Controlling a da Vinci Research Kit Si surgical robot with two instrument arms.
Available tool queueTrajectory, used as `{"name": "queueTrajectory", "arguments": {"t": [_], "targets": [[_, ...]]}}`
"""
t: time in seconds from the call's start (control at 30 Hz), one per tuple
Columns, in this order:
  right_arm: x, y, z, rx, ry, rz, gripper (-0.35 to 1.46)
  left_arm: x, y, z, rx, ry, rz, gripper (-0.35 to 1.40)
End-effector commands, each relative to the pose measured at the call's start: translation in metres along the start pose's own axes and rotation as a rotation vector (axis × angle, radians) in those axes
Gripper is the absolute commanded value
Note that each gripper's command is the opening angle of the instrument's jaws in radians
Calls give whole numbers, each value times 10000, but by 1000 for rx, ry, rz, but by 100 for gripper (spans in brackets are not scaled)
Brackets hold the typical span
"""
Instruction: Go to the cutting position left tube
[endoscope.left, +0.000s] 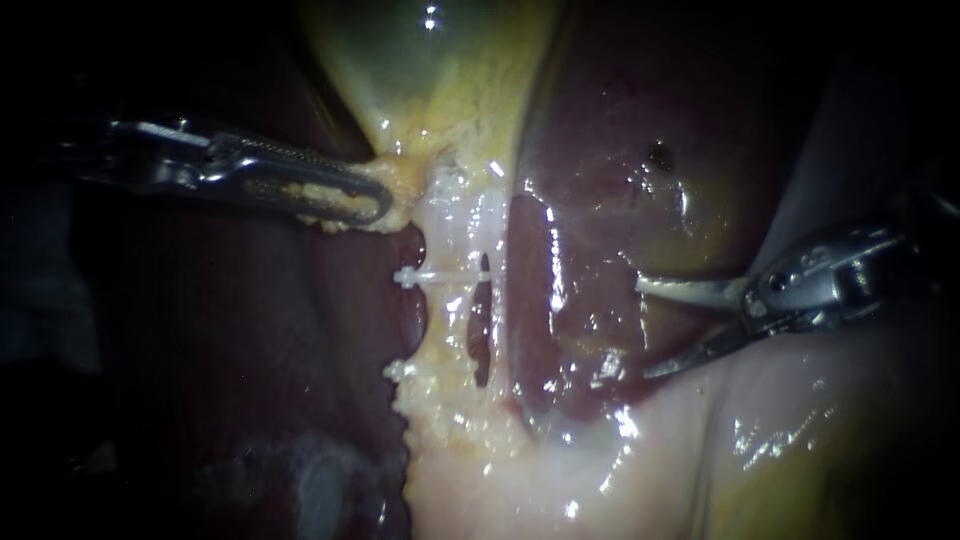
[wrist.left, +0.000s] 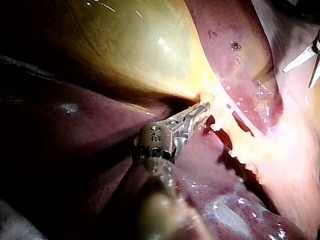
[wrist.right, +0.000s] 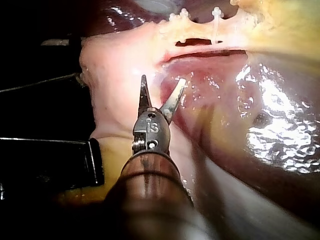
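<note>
Right instrument (endoscope.left: 645, 328) hovers over liver (endoscope.left: 620, 190), jaws apart; left instrument (endoscope.left: 372, 205) jaws clamp gallbladder (endoscope.left: 440, 70).

The left instrument (endoscope.left: 378, 205) ends in long, narrow steel jaws with fine teeth along the edges and a slot cut through their length. They sit on a silver knuckle (wrist.left: 156, 142) dotted with small round pins and stamped marks. The right instrument (endoscope.left: 645, 328) has two slim, smooth, pointed jaws of pale grey metal, shaped like small blades, on a rounded steel hub (wrist.right: 151, 131) with pins and a stamped mark, and behind it a glossy dark brown shaft (wrist.right: 150, 195) ringed by thin dark lines.
</note>
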Motion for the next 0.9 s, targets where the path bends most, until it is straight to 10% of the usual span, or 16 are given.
{"name": "queueTrajectory", "arguments": {"t": [0.03,0.53,0.9], "targets": [[0,0,0,0,0,0,145,0,1,-3,-1,-1,0,-35],[0,0,0,6,1,0,145,25,3,-92,25,27,-27,-35],[1,0,3,28,5,1,145,26,4,-94,30,33,-24,-35]]}}
